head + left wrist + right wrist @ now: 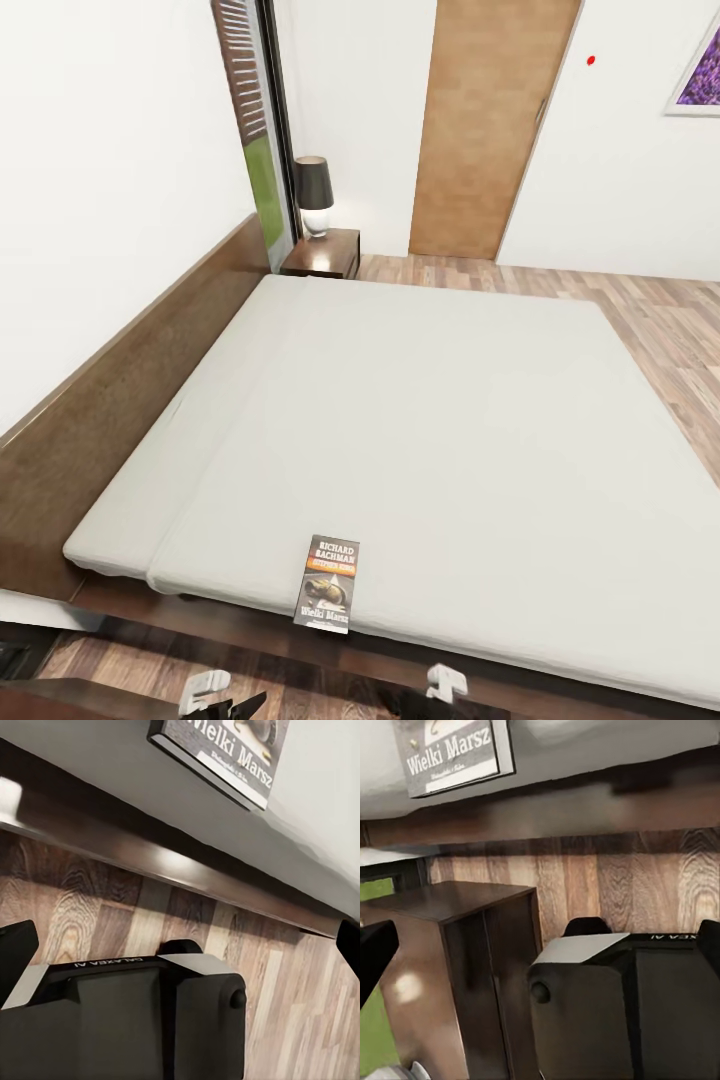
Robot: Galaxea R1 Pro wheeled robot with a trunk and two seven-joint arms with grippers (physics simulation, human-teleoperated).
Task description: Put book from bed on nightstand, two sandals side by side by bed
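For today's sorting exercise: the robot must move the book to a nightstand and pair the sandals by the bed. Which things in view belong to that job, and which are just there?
Belong to the job:
book
bed
nightstand

Just there:
lamp
door
lavender picture

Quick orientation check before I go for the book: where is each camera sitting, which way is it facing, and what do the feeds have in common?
Head view: high on the robot at the bed's side, facing down across the mattress to the far nightstand and door; both arms peek in at the lower edge.
Left wrist view: low on the left arm, facing the bed frame and floor; the left gripper frames it.
Right wrist view: low on the right arm, facing the frame and a dark cabinet; the right gripper frames it.
Shared: the book at the mattress edge.
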